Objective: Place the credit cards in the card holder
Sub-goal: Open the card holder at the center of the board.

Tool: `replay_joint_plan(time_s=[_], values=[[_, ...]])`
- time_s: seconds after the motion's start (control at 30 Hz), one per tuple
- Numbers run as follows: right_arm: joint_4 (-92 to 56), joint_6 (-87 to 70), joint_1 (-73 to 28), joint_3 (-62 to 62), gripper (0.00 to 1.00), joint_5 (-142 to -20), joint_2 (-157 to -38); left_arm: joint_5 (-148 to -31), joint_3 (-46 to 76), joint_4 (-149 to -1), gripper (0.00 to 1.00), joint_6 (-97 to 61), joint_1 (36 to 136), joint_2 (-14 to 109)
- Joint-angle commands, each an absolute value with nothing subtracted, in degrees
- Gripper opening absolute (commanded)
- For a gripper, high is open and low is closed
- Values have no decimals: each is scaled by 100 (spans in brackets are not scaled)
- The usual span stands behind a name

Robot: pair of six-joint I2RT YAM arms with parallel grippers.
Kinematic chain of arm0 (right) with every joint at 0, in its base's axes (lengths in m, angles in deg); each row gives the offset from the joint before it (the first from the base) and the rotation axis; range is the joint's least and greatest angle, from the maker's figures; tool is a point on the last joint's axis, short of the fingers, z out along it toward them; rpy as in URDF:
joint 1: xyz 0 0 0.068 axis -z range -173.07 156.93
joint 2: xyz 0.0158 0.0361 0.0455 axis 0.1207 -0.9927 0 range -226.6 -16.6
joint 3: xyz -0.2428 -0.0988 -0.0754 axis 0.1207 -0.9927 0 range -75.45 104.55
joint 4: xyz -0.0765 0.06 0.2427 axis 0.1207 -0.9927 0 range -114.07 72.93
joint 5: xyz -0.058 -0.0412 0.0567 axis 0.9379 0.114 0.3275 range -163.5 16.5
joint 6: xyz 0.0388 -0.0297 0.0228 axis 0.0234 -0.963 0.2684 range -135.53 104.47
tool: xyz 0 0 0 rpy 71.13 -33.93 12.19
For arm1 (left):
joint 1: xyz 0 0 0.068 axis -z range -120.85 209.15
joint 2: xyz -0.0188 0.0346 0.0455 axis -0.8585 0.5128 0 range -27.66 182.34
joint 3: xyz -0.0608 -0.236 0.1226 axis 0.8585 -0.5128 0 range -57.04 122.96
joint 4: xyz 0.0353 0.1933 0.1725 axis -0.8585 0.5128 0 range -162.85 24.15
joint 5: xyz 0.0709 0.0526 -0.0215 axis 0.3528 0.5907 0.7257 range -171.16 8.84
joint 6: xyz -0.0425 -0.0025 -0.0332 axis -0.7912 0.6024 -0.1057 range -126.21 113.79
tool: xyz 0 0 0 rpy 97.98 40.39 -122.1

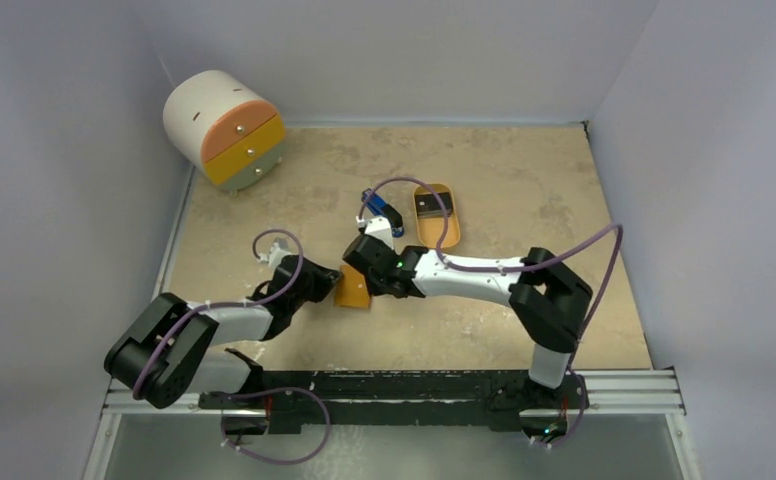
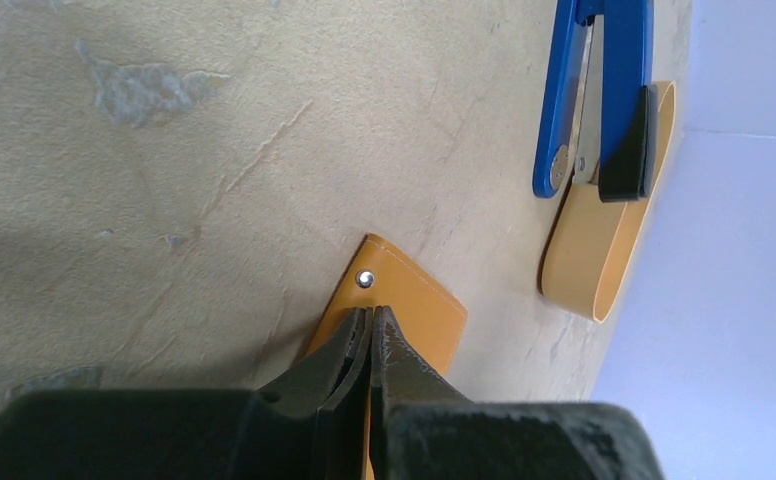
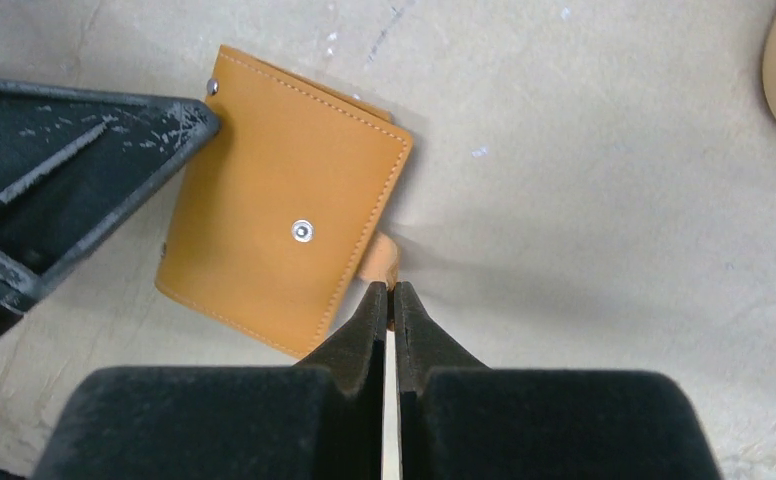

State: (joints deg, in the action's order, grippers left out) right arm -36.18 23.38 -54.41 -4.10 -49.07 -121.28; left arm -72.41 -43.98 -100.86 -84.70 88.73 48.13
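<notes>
- Your flat, orange, leather-like card holder (image 3: 274, 190) lies folded on the beige counter (image 1: 524, 180) between both arms. Expect it to be light, soft and floppy, so take an edge or flap, not the face.
- Thin dark grey credit cards sit in the oval orange tray (image 1: 444, 232), well apart. They are likely stiff and slick.
- Your left end effector (image 2: 372, 316) looks clenched on the holder's edge beside a snap.
- Your right end effector (image 3: 391, 292) is pressed nearly together at a small tan tab (image 3: 384, 262). Whether it pinches the tab, I cannot tell.

The right gripper (image 3: 392, 300) pinches a tan tab (image 3: 383, 260) — jaws nearly together — at the edge of the card holder (image 3: 274, 190).
</notes>
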Motion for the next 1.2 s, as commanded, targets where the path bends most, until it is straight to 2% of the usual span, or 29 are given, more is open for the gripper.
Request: replay_joint_plan(time_s=[0.0,0.17,0.23,0.37,0.47,0.57,0.7,0.9,1.17], values=[[-3527,2791,-5432,-962,0,-4960,-11443,-7476,-4346,-9696,0,-8022,8841,4803],[-3328,3045,-5433,-1659,0,-4966,-10589,-7427,-4081,-9200,0,-7661,9212,4347],[-3282,3097,-5428,-1890,0,-4982,-10296,-7272,-3918,-8818,5,-7488,9396,4160],[-3156,3140,-5433,-2273,0,-5086,-9884,-7154,-3726,-8300,36,-7193,9609,3872],[-2881,3144,-5433,-2543,0,-5251,-9647,-7305,-3670,-8282,55,-6935,9744,3795],[-2412,3157,-5433,-2917,0,-5352,-9333,-7496,-3630,-8397,65,-6753,9913,3779],[-1791,3175,-5433,-3290,0,-5549,-8831,-7970,-3713,-8787,70,-6677,9982,3842],[-1433,3074,-5428,-3441,0,-5583,-8286,-8389,-3975,-9215,73,-6670,10034,3533],[-1377,3066,-5428,-3439,0,-5638,-8394,-8508,-4108,-9334,75,-6609,10038,3577]])
